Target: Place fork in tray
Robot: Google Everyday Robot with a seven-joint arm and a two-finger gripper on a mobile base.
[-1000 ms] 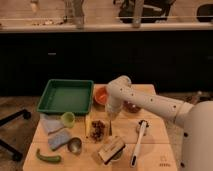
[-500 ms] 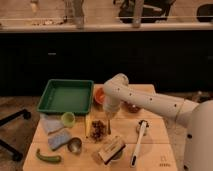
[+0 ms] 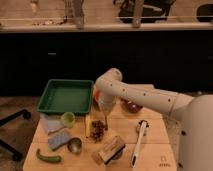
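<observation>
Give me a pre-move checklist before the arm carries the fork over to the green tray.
1. Gripper position: hangs low over the table, just right of the tray. Ok.
2. Gripper shut: ok.
3. Fork in the grip: a thin item seems to hang below the fingers; cannot tell that it is the fork.
4. Tray inside free of items: ok.
5. Path to the tray: orange bowl sits behind the arm at the tray's right edge, small green cup just below the tray. Cannot tell clearance.
6. White-handled brush out of the way, right side: ok.

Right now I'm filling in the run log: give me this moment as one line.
gripper: shut, right of tray, over the table | fork: not discernible | tray: no fork inside | task: not done
</observation>
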